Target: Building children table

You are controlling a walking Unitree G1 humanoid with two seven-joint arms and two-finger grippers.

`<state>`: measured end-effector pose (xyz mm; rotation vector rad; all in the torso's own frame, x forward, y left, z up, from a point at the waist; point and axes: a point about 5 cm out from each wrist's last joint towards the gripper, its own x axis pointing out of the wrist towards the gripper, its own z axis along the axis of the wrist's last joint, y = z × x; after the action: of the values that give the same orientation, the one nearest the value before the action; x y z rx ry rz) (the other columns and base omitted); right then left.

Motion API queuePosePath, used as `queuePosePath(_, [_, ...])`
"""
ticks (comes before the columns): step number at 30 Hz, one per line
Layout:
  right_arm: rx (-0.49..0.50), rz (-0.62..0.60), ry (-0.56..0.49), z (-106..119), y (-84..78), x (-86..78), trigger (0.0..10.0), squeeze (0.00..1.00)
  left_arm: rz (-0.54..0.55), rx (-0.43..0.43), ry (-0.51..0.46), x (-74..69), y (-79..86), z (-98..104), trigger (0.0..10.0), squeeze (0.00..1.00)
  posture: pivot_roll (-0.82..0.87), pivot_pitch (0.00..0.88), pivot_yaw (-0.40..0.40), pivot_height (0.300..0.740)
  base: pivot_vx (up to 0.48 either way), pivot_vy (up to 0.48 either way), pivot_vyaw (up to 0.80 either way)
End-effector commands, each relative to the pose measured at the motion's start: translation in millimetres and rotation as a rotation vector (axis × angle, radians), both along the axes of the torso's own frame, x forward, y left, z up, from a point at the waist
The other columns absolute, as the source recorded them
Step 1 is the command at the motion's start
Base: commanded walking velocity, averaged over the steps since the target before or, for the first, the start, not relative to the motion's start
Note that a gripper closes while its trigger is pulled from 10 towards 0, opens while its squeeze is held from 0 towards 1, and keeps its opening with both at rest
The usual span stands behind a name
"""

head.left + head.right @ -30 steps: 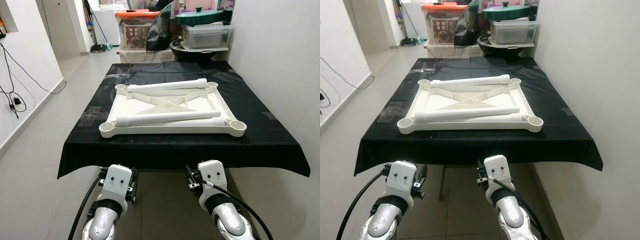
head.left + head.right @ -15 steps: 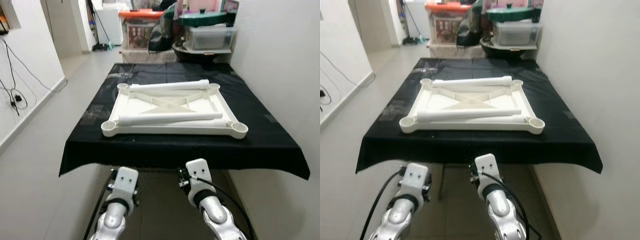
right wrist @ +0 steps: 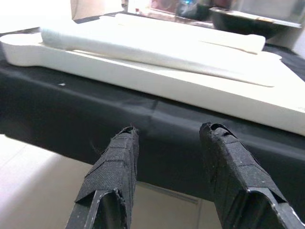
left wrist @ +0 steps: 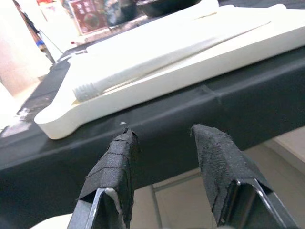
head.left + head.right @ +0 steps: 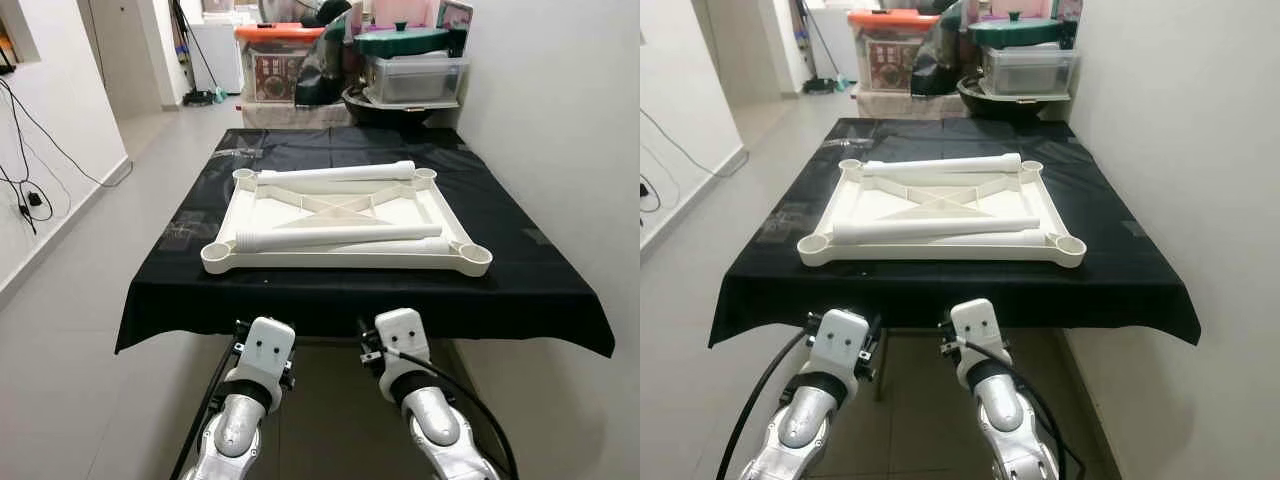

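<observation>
the robot stands square to the near edge of a work table draped in a black cloth (image 5: 540, 280), both arms held low in front of it. the left gripper (image 4: 162, 143) and the right gripper (image 3: 167, 143) sit just below and short of the cloth's hanging edge, each with its fingers spread apart and nothing between them.

up and ahead of both grippers lies the white children's tabletop (image 5: 345, 222), flipped underside up so its cross ribs and the four round leg sockets at the corners face the ceiling. the near-left socket (image 5: 215, 254) is forward of the left gripper, the near-right socket (image 5: 476, 252) forward and outboard of the right one.

at least three white table legs (image 5: 340, 237) rest loose on the frame, two along the near rail and another leg (image 5: 335, 173) along the far rail. one of the near pair is what the next reach turns on, i'd say: its long axis runs crosswise to the robot, straight across both grippers' line of approach, so either could close over it from above. its threaded end (image 4: 88, 89) points to the left side, and from the wrist views the left gripper looks marginally nearer that end, though it's hard to be sure.

beyond the table, storage bins (image 5: 405, 70) are stacked against the back.
</observation>
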<state>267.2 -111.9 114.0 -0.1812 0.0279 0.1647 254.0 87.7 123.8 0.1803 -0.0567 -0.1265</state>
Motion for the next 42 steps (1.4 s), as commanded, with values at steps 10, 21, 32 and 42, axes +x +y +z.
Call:
queuePosePath(10, [0.063, -0.077, -0.067, 9.8, -3.1, 1.0, 10.0, 1.00, 0.015, -0.024, 0.051, 3.7, 7.1, -7.1, 10.0, 1.00, 0.01, 0.000, -0.002, 0.740, 0.000, 0.000, 0.00])
queuePosePath(21, [0.077, -0.039, -0.086, 12.5, -2.1, -0.9, 10.0, 0.00, -0.006, -0.022, 0.039, 3.0, 4.9, -5.9, 10.0, 0.00, 0.02, 0.000, -0.005, 0.740, 0.000, 0.000, 0.00])
queuePosePath(32, [0.085, -0.030, -0.078, 11.7, -1.5, -1.5, 10.0, 0.00, -0.019, -0.013, 0.036, 3.6, 3.5, -4.8, 10.0, 0.00, 0.02, 0.000, -0.003, 0.740, 0.000, 0.000, 0.00])
queuePosePath(42, [0.107, -0.023, -0.070, 11.3, -1.6, -1.6, 10.0, 0.00, -0.019, -0.024, 0.029, 3.4, 3.5, -3.3, 10.0, 0.00, 0.02, 0.000, -0.004, 0.740, 0.000, 0.000, 0.00])
